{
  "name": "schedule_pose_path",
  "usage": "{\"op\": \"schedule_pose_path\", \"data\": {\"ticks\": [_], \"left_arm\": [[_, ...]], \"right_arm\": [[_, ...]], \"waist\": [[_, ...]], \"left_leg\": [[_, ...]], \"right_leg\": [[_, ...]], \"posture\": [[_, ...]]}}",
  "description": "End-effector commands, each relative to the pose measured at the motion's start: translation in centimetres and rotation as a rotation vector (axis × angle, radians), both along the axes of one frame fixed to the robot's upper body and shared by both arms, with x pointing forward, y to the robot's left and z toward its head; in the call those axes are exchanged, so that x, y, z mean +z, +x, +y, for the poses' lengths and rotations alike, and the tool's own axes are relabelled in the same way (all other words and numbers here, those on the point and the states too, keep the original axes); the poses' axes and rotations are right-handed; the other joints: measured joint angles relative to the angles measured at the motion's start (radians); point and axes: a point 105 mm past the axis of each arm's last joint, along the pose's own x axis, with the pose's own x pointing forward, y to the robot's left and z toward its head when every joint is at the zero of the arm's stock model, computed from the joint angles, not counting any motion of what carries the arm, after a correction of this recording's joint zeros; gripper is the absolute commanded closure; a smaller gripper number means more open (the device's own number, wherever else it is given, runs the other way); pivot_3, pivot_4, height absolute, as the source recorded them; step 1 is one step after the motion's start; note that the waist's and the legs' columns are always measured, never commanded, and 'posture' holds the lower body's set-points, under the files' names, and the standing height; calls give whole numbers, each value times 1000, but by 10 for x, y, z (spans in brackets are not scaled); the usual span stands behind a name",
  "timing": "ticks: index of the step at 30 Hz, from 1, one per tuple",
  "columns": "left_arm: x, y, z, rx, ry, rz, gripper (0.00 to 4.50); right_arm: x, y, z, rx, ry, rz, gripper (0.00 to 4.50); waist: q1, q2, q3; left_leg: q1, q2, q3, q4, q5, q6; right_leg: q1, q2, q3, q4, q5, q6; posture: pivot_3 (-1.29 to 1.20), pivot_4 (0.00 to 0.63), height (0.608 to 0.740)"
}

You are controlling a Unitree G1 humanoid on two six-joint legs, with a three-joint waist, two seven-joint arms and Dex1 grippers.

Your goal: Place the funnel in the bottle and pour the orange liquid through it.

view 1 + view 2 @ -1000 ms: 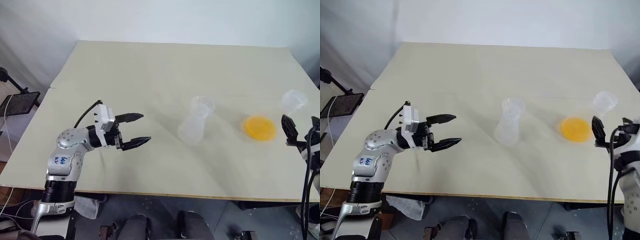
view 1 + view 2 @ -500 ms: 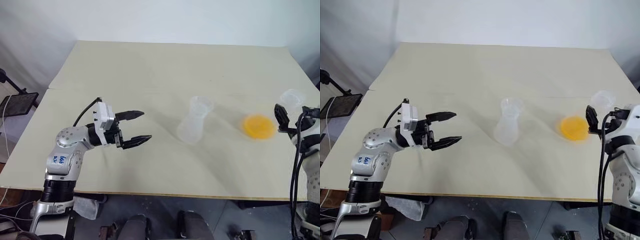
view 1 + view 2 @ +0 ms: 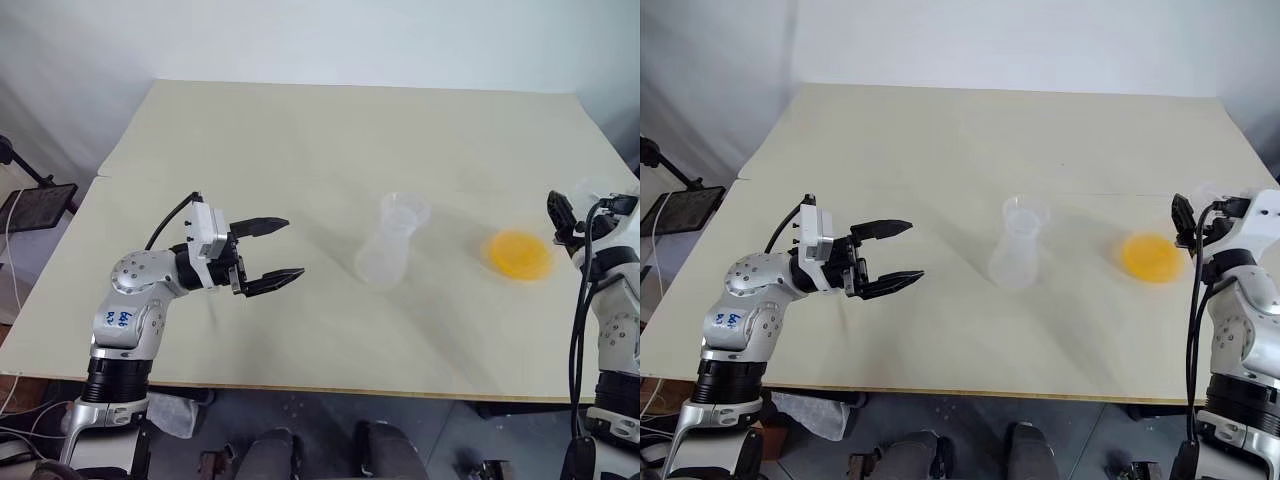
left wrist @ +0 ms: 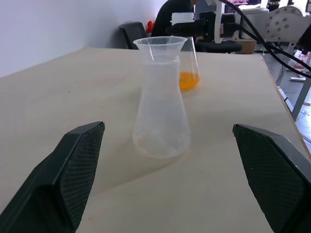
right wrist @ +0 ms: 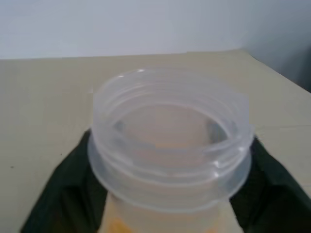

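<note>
Though its neck half-hidden — flask (image 5: pixel 170 145) in right pincer (image 3: pixel 1185 222); left pincer (image 3: pixel 268 250) wide.

Bright, even light leaves soft faint shadows on the desk (image 3: pixel 300 150) (the right wrist close-up is blurred, out of focus).

A lab or robot test room: a bare pale table (image 3: pixel 300 140) stands against a plain white wall (image 3: pixel 350 40). Past its far edge in the left wrist view are a black office chair (image 4: pixel 133 35) and a metal-legged desk (image 4: pixel 303 73) trailing cables.
</note>
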Motion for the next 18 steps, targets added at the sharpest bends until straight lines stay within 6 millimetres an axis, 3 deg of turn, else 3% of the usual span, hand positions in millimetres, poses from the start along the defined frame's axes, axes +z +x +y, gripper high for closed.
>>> {"op": "schedule_pose_path", "data": {"ticks": [1, 9, 13, 18], "left_arm": [[5, -1, 2, -2, -4, -29, 0], [5, 2, 3, 4, -8, -37, 0], [7, 4, 2, 10, -11, -47, 0], [4, 4, -3, -11, -12, -32, 0]], "right_arm": [[15, -3, -1, 1, -1, -57, 2037], [31, -6, 24, 140, -62, -114, 2037], [56, -14, 71, 286, -372, -165, 2037], [56, -17, 117, 390, -550, -99, 2037]], "waist": [[0, 0, 0], [-1, 0, 0], [-1, 3, 2], [0, 3, 2]], "left_leg": [[0, 0, 0, 0, 0, 0], [0, 0, 0, 0, 0, 0], [-2, 0, 1, 0, 0, 0], [-7, 0, 2, 0, 0, -1]], "right_leg": [[0, 0, 0, 0, 0, 0], [0, 0, 0, 0, 0, 0], [-2, 0, 1, 0, 0, 0], [-9, 0, 1, 3, 0, 0]], "posture": [[0, 150, 740], [0, 150, 740], [0, 150, 740], [0, 150, 740]]}}
